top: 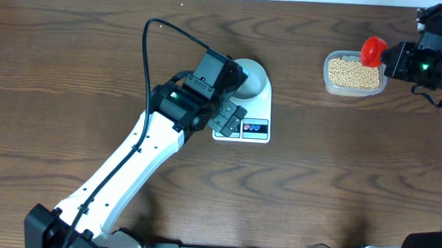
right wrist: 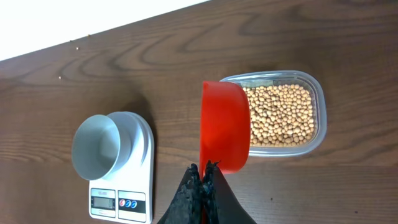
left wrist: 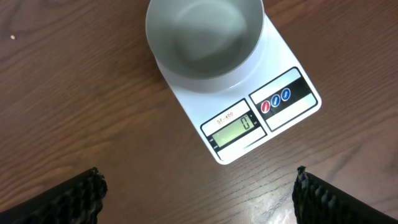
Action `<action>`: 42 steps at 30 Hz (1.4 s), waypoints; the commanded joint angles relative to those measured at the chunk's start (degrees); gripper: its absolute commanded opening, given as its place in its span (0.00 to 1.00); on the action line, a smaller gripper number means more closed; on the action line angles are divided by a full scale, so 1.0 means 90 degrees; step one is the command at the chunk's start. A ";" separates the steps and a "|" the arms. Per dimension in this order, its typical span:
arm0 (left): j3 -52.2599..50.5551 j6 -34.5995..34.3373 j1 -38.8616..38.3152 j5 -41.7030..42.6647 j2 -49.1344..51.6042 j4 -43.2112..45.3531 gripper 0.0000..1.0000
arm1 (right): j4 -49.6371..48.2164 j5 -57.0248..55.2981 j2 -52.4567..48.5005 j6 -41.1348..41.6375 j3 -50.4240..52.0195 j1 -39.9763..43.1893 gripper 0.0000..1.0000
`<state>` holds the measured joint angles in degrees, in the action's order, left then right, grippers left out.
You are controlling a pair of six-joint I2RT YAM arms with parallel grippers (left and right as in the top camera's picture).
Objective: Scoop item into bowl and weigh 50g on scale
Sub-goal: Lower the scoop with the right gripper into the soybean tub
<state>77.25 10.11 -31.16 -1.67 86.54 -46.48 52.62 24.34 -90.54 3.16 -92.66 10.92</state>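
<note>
The beans (top: 354,73) lie heaped in a clear tub at the right, also in the right wrist view (right wrist: 278,115). The pale blue-grey bowl (top: 254,78) stands empty on the white scale (top: 262,111). In the left wrist view the bowl (left wrist: 205,70) is empty and the scale (left wrist: 281,73) reads 0. My left gripper (left wrist: 198,177) is open, high above the scale's left edge. My right gripper (right wrist: 203,171) is shut on the handle of a red scoop (right wrist: 225,127), held tilted high above the tub. The bowl (right wrist: 96,147) and scale (right wrist: 144,144) lie to its left.
The clear plastic tub (top: 328,83) sits on the wooden table at the far right, also in the right wrist view (right wrist: 318,118). The left arm (top: 134,165) stretches from the front left edge toward the scale. The table's back edge runs along the top.
</note>
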 commanded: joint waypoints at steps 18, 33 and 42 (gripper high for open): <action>-0.0049 -0.0058 0.0027 -0.0034 0.0005 -0.0024 0.98 | 0.0095 -0.1100 -0.0316 -0.1280 -0.0413 0.0002 0.01; -0.0049 -0.0056 0.0027 -0.0034 0.0005 -0.0024 0.98 | -0.0153 -0.1331 -0.1634 -0.1668 -0.0410 0.0002 0.01; -0.0049 -0.0056 0.0027 -0.0034 0.0005 -0.0024 0.98 | -0.0338 -0.1333 -0.2166 -0.1668 -0.0408 0.0005 0.01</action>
<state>77.25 10.11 -31.16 -1.67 86.54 -46.48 49.84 12.56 -109.12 -10.96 -95.11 10.92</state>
